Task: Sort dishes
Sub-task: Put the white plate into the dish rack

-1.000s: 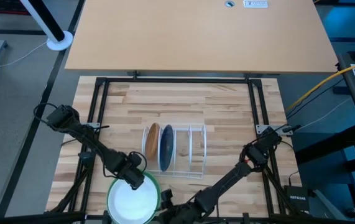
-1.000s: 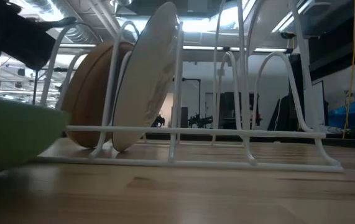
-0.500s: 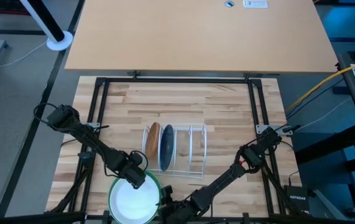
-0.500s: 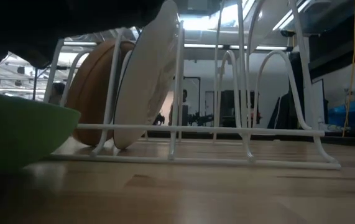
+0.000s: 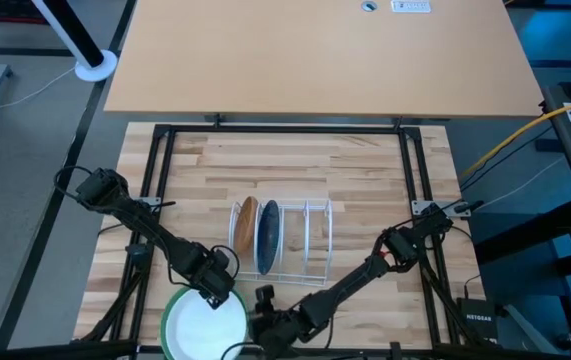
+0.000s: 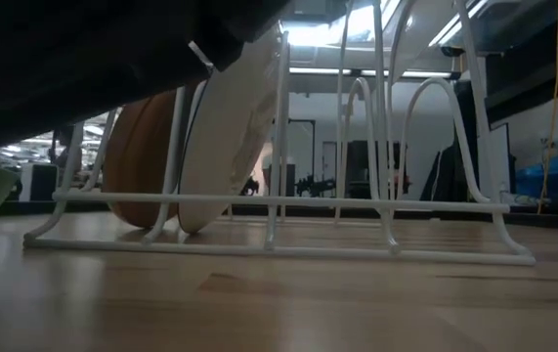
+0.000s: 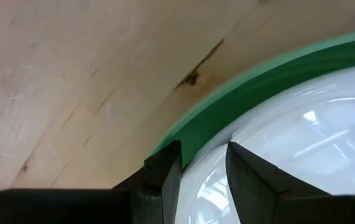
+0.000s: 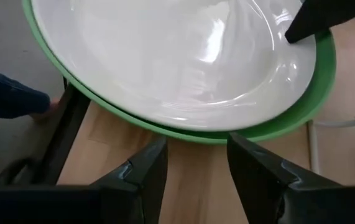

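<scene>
A white plate (image 5: 208, 325) lies on a green plate (image 5: 170, 315) at the table's near edge. Both also show in the right wrist view, white plate (image 8: 165, 56) on green plate (image 8: 314, 93). My left gripper (image 5: 217, 290) stands over the stack's far rim, part open around it. My right gripper (image 5: 255, 322) is open at the stack's right side, its fingers (image 8: 146, 168) just short of the green rim. A tan plate (image 5: 246, 225) and a dark blue plate (image 5: 268, 238) stand on edge in slots of the white wire rack (image 5: 315, 245). My left gripper has the stack's far rim between its two fingers, from above, pointing down. One finger sits at the outer edge of the green rim (image 7: 193, 146). The other rests on the white plate's inner face (image 7: 224, 146). The stack is not lifted.
The rack's right-hand slots (image 5: 320, 235) hold nothing. Bare wood (image 5: 295, 165) lies beyond the rack, up to the black frame. The stack reaches out past the table's near edge (image 8: 71, 118).
My right gripper has come down and toward the table's far side, up to the stacked plates. The green plate has slid toward the left edge: its rim showed right of the white plate and now shows left of it. My left gripper has turned slightly in place.
</scene>
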`<move>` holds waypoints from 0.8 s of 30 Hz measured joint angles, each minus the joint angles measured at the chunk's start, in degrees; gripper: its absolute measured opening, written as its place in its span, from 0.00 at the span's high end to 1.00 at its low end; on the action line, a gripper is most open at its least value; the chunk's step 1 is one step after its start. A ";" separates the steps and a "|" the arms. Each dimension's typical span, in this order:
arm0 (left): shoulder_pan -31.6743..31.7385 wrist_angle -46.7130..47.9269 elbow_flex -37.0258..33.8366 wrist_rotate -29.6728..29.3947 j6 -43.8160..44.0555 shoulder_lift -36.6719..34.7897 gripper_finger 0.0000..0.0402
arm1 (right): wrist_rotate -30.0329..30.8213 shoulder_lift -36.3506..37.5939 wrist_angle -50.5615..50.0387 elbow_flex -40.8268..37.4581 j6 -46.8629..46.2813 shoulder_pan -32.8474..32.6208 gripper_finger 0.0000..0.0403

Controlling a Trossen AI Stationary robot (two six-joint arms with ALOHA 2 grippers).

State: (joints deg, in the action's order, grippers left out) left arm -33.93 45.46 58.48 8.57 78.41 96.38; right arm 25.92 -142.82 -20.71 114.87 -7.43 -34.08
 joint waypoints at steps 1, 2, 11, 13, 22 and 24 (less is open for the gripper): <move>0.02 0.16 0.00 -0.03 -0.02 0.00 0.72 | -0.03 0.00 0.04 0.00 -0.36 0.04 0.58; 0.08 0.30 0.00 -0.17 -0.02 0.00 0.72 | -0.02 -0.01 0.04 0.14 -0.44 0.04 0.58; 1.42 1.13 0.04 -2.98 -0.52 -0.02 0.72 | 4.07 -0.66 -1.60 4.94 6.02 -2.36 0.58; 1.67 1.06 0.04 -3.43 -0.95 -0.02 0.74 | 6.02 -0.66 -1.55 5.16 7.52 -2.92 0.58; 1.75 1.08 0.11 -3.84 -6.17 -0.11 0.93 | 7.84 -0.47 -4.29 5.35 7.84 -3.35 0.58; 1.75 0.97 0.13 -3.86 -7.61 -0.13 0.97 | 7.98 -0.45 -4.44 5.38 7.77 -3.35 0.58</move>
State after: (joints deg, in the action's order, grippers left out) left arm -32.18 46.44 58.61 4.71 70.80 96.25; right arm 33.90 -143.27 -25.14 120.25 0.34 -37.43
